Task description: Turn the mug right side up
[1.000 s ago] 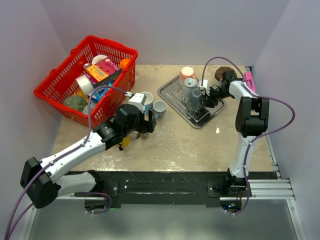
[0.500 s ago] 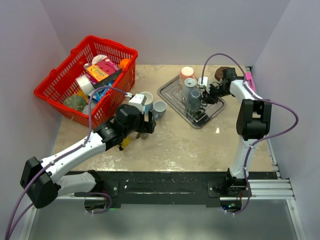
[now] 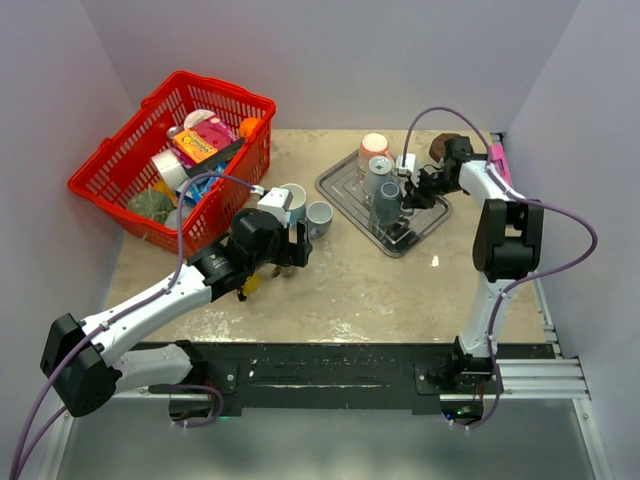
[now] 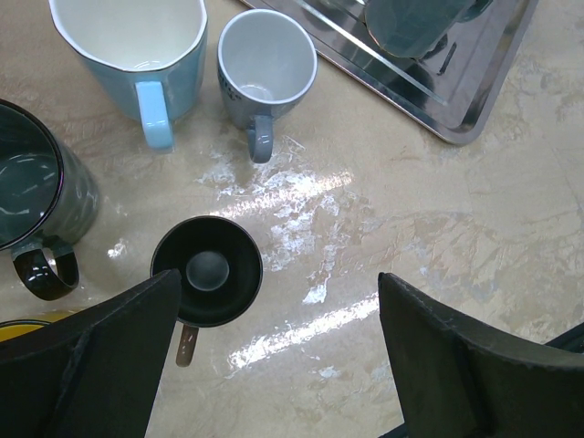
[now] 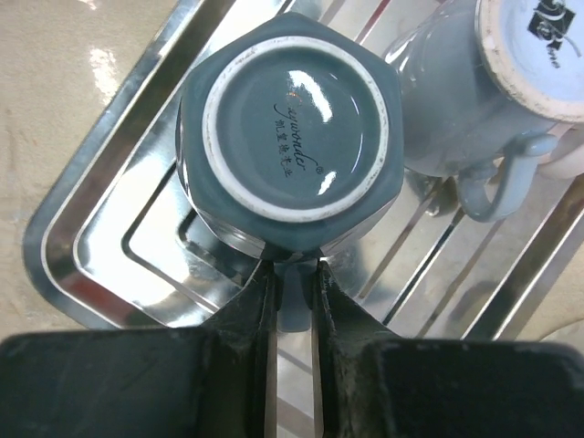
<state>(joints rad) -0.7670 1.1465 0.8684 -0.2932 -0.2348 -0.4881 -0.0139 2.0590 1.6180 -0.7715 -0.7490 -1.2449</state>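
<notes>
**A:** The jaws of the right gripper (image 5: 292, 271): how do they stand?

**B:** Drawn in close, pinching the handle of the slate-blue faceted ceramic mug (image 5: 292, 128). The handle sits in the narrow slot between the two fingers (image 5: 258, 301), and I see no gap on either side.

**A:** And where is the mug?

**B:** On the ribbed stainless-steel tray (image 5: 82, 228) at the far right of the table, base up and mouth down. Just beside it is a paler grey-blue ceramic mug (image 5: 456, 100), also upside down.

**A:** Which way does it lie from the jaws?

**B:** Straight ahead of them. Its long axis stands upright, and the handle sticks out sideways toward the wrist. I judge that to right it, the wrist must lift it and roll it half a turn about the line of the handle.

**A:** Could the other arm help?

**B:** Hardly. The left gripper (image 4: 274, 365) hangs with its jaws spread wide and holds nothing. It is over a small black cup (image 4: 207, 271) on the bare tabletop, well apart from the tray. The right arm is nearer, and it has the grip.

**A:** What is the risk?

**B:** The hold is on the handle alone, so I judge that the mug may swing as it lifts.
</notes>
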